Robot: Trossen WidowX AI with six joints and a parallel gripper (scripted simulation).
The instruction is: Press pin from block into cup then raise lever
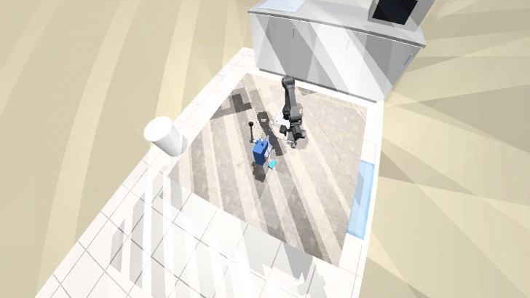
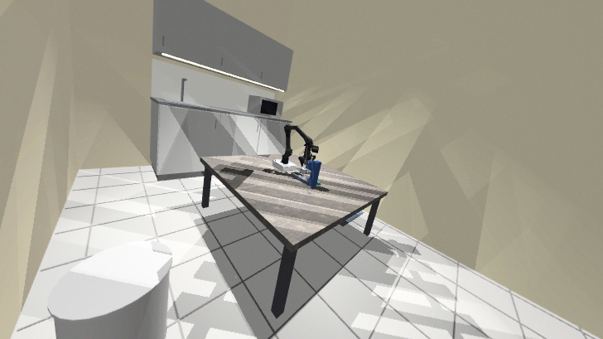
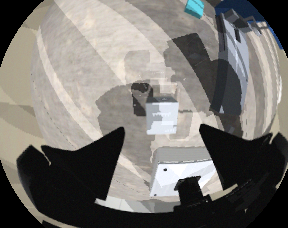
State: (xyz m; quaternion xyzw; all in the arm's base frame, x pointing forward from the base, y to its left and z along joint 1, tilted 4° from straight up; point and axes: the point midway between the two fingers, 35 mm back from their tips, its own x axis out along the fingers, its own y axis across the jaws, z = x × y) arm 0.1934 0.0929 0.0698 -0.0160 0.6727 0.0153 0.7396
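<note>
My claw (image 1: 292, 138) (image 3: 163, 129) hangs wide apart, holding nothing, above the block (image 1: 291, 143) (image 3: 162, 118), which sits on the worktop (image 1: 312, 200) (image 2: 284, 210) beside the press (image 1: 260, 152) (image 2: 314, 173). If I descend off-centre, one finger could strike the block's top and tip it or shove it towards the press.

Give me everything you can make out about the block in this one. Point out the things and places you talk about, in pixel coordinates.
The block (image 1: 291, 143) (image 3: 162, 118) is small, pale grey-white and box-shaped, with a smooth, flat look; its material can't be told. It sits on the wood-look table (image 1: 312, 192) (image 2: 267, 201) (image 3: 82, 45), off the blue press (image 1: 260, 151) (image 2: 315, 174) (image 3: 233, 65). The open gripper (image 1: 292, 137) (image 2: 307, 162) (image 3: 163, 129) is over it, holding nothing; whether a fingertip touches it is unclear. Its pin can't be made out.
</note>
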